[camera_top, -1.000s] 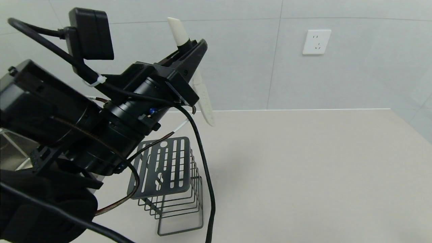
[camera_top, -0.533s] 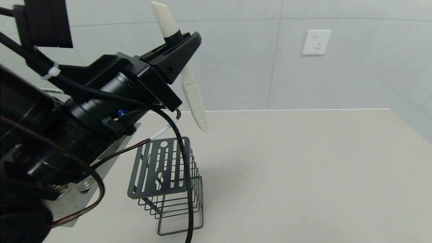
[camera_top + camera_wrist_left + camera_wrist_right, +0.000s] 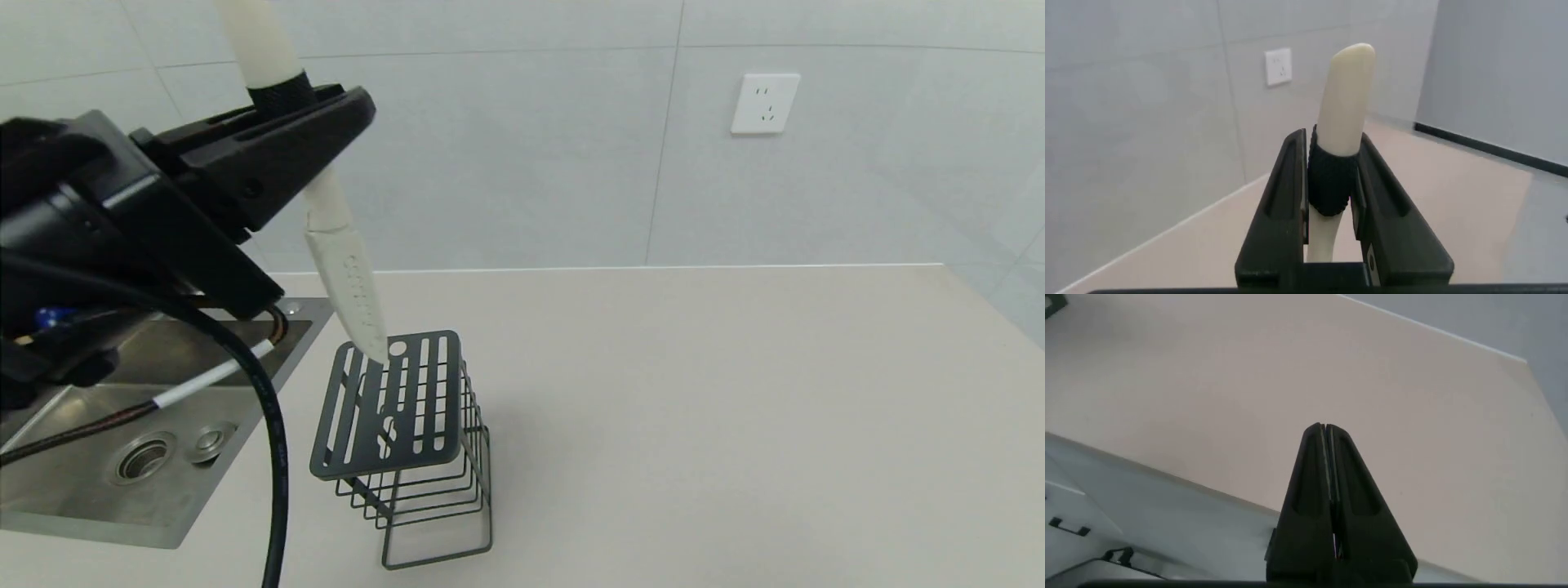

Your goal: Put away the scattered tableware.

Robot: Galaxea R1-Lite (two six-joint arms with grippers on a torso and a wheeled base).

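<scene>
The left gripper (image 3: 1333,163) is clamped round the handle of a white knife (image 3: 347,282), blade down. Its tip sits at or just above the slotted top of the dark wire rack (image 3: 392,408) and, I'd say, isn't yet seated in a slot. Nothing else stands in the rack, so the tidying looks barely begun. The right gripper (image 3: 1327,437) is pinched together, empty.

White knife (image 3: 349,287), tip perhaps touching rack (image 3: 390,412)
</scene>
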